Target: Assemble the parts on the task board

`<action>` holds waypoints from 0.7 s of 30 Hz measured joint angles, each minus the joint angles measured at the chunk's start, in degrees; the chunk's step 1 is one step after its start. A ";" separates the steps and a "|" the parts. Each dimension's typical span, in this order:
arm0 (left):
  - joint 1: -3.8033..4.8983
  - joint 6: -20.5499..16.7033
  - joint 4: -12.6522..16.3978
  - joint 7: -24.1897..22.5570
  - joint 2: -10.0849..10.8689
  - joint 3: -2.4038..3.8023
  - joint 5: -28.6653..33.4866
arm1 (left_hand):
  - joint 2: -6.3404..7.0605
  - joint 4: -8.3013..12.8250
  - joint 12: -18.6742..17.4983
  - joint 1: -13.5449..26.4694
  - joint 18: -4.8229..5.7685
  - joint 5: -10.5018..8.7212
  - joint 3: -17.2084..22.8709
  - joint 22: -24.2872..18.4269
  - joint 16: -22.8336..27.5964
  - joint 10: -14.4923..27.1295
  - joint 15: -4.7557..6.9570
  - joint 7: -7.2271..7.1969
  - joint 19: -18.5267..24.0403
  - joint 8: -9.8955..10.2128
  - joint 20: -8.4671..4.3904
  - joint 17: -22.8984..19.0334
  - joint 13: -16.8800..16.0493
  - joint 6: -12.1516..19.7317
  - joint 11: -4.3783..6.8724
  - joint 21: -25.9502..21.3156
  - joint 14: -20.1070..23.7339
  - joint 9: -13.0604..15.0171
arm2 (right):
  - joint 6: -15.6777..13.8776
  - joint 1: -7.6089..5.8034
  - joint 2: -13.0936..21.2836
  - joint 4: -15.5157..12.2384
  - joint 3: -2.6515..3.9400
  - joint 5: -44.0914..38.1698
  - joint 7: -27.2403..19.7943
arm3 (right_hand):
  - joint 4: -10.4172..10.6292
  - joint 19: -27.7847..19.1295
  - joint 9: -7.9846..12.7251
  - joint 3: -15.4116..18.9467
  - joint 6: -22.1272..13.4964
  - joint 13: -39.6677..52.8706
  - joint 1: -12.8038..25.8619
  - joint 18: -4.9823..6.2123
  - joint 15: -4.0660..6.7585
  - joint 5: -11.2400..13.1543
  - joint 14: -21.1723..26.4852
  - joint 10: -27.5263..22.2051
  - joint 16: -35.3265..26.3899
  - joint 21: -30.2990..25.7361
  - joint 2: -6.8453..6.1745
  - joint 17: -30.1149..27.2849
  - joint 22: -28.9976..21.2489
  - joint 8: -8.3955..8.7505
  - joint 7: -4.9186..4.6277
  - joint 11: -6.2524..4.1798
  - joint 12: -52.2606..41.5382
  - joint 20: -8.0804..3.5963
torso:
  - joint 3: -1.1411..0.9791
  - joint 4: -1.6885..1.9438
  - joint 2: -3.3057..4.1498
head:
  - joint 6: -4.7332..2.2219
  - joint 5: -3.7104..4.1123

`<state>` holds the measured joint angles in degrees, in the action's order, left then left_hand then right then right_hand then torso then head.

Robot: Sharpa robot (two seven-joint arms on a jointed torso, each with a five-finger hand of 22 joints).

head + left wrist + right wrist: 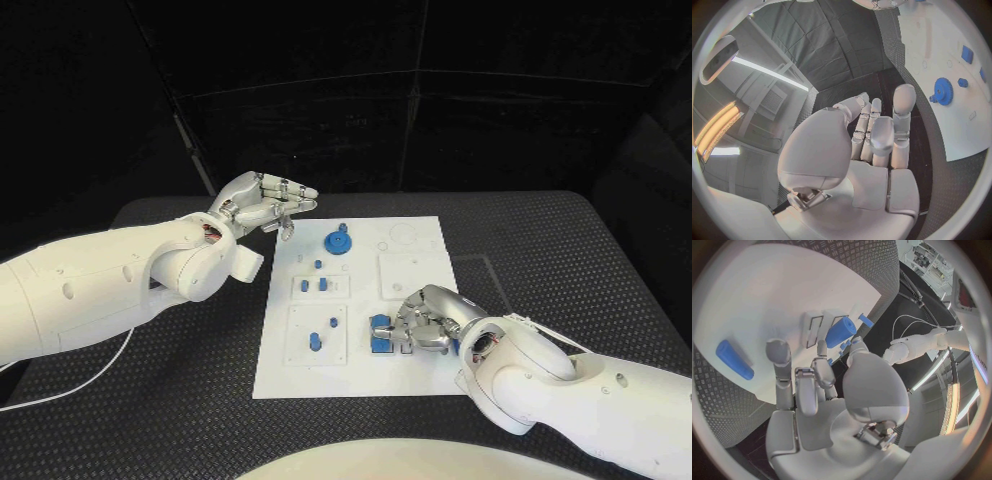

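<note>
The white board (353,375) lies in the middle of the black tabletop (577,240), and the job looks only partly done: a blue gear (338,241) sits near the board's far edge and small blue pegs (323,285) stand nearer the middle, while other spots look unfilled. At the board's near right corner the right robot hand (428,322) curls over a cluster of blue blocks (382,335) (whether it grips one I cannot tell). The left robot hand (267,207) hovers off the board's far left corner, fingers loosely bent and empty.

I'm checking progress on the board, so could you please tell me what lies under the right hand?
Under the right hand, blue parts sit on the task board near its lower edge. The fingers hover over them; whether they touch any part, and what lies beneath the palm, is covered.
</note>
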<state>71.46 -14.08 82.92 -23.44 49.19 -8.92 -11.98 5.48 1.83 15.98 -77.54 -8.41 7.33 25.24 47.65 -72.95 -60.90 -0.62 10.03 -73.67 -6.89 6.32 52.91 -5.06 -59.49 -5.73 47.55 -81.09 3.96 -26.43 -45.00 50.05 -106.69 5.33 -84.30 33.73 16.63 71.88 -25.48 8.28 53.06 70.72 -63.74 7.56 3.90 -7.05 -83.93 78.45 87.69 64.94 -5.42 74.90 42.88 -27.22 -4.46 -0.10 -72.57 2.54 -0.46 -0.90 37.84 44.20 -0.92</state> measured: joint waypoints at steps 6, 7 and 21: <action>0.00 0.02 -0.02 0.01 0.01 0.00 0.00 | 0.00 0.00 0.00 0.00 0.00 0.00 0.00 0.00 0.00 0.00 0.00 0.00 0.00 0.00 0.00 0.00 0.00 0.00 0.00 0.00 0.00 0.00 | 0.04 0.00 0.06 -0.52 0.05 -0.68 -0.15 | -2.69 1.07 -1.87 -1.21 2.48 2.04 -8.81 0.01 0.02 1.21 -0.03 1.50 0.52 1.12 1.46 0.04 1.87 -2.55 1.23 -0.72 -1.82 -0.60 | 0.01 -0.02 0.01 | 0.01 0.09; 0.00 0.02 -0.02 0.01 0.01 0.00 0.00 | 0.00 0.00 0.00 0.00 0.00 0.00 0.00 0.00 0.00 0.00 0.00 0.00 0.00 0.00 0.00 0.00 0.00 0.00 0.00 0.00 0.00 0.00 | 0.05 -0.02 0.00 -0.54 0.07 -0.85 -0.17 | -3.03 1.16 -2.14 -1.22 2.67 2.30 -9.55 0.00 0.23 1.24 -0.20 1.64 0.67 1.13 1.62 0.05 2.12 -2.93 1.42 -0.86 -2.03 -0.69 | 0.02 -0.02 0.01 | 0.01 0.12; 0.00 0.02 -0.09 0.21 -0.01 0.00 0.00 | 0.00 0.00 0.23 0.00 0.00 0.00 0.00 -0.07 0.00 0.20 0.00 0.00 0.00 0.00 0.00 0.00 0.00 0.00 -0.21 0.00 0.00 0.00 | 0.77 -0.17 -0.44 -0.25 0.19 -3.91 -0.71 | -5.62 2.16 -4.20 -0.67 3.21 4.27 -14.34 0.01 0.84 0.91 -0.01 2.84 1.18 2.24 2.67 0.04 4.22 -5.38 1.96 -1.64 -3.68 -1.32 | 0.06 0.05 0.03 | 0.23 0.09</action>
<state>71.46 -14.06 82.83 -23.24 49.17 -8.93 -11.98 5.48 1.83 16.21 -77.54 -8.41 7.33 25.24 47.57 -72.95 -60.70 -0.62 10.03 -73.67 -6.89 6.32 52.91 -5.06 -59.49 -5.94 47.55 -81.09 3.96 -25.66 -45.16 49.61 -106.93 5.51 -88.21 33.02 11.01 74.04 -29.68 7.61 56.27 74.99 -78.08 7.57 4.73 -6.14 -83.94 81.29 88.87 67.17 -2.75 74.94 47.10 -32.59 -2.50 -1.74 -76.26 1.22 -0.40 -0.85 37.87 44.43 -0.83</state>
